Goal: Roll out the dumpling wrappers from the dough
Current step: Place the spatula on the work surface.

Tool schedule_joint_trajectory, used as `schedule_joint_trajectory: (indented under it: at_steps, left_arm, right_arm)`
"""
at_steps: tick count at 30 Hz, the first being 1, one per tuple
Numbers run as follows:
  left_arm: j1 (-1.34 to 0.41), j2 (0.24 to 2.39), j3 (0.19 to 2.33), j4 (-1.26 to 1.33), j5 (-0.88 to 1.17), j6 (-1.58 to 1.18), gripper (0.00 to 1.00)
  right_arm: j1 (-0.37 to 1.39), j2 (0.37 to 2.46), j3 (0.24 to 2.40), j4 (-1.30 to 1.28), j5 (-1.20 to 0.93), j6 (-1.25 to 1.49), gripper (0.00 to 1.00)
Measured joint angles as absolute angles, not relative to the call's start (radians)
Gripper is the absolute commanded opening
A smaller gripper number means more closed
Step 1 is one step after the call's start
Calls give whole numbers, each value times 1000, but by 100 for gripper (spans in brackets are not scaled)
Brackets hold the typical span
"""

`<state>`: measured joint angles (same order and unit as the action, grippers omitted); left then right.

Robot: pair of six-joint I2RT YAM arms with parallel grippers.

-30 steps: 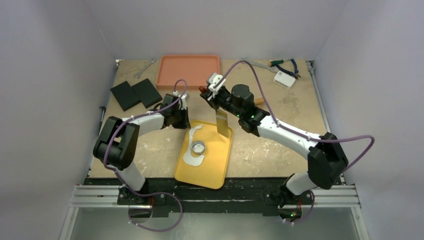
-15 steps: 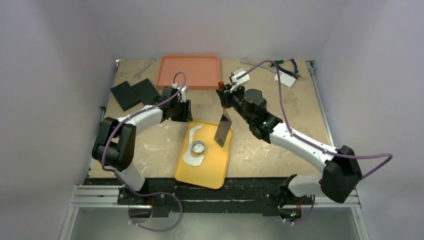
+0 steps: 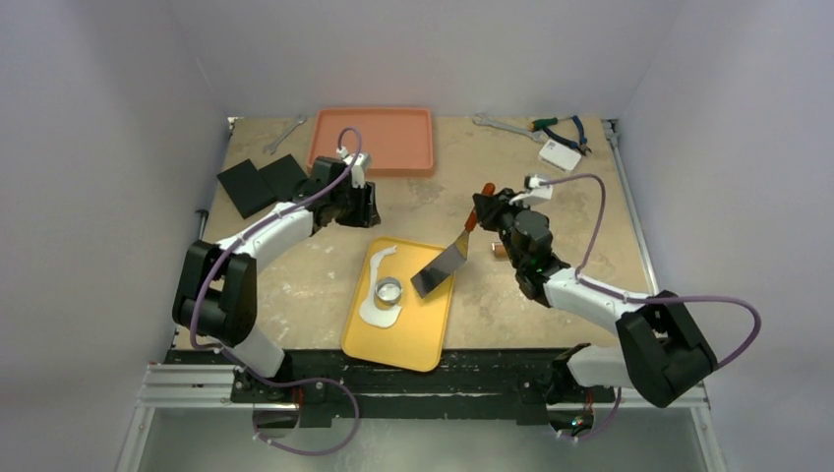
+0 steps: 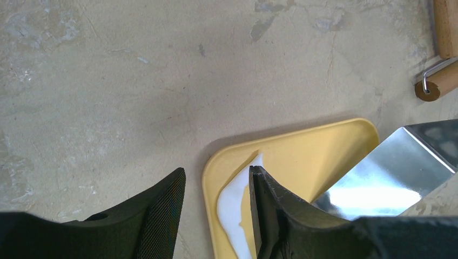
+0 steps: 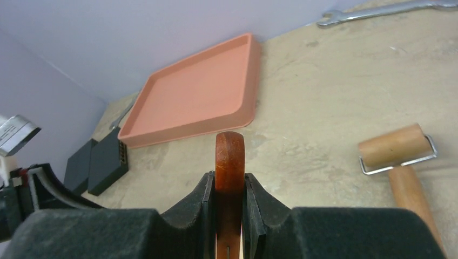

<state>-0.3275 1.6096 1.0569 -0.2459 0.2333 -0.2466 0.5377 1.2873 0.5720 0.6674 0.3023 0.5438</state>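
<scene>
A ragged white dough scrap (image 3: 380, 287) lies on the yellow tray (image 3: 413, 334), and a small metal ring cutter (image 3: 389, 291) stands on it. No separate round wrapper shows. My right gripper (image 3: 482, 210) is shut on the red-brown handle (image 5: 229, 151) of a spatula. Its metal blade (image 3: 438, 267) slants down over the tray's right side. My left gripper (image 3: 368, 208) is open and empty above the table, just behind the tray's far left corner. In the left wrist view the gripper (image 4: 217, 172) frames the scrap's tip (image 4: 232, 208) and the tray corner (image 4: 302, 156).
A wooden rolling pin (image 5: 399, 156) lies on the table right of the tray, partly under my right arm (image 3: 500, 248). An orange tray (image 3: 372, 138) stands at the back. Two black blocks (image 3: 261, 183) lie at the back left. Wrenches, pliers and a white box (image 3: 559, 153) lie along the back edge.
My right arm has swung right and down, and the spatula blade has tipped from hanging upright to slanting low over the tray. My left gripper has drawn back from the tray.
</scene>
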Motion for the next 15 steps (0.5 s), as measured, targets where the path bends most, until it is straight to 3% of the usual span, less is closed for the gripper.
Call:
schedule_joint_trajectory:
  at_steps: [6,15]
  left_arm:
    - [-325,1605,1057,-251,248,-242,46]
    - [-321,1583,1056,-253,257,-242,47]
  right_arm:
    - [485,1300,383,981,270,616,6]
    - [450,1464,252,1355,226,713,6]
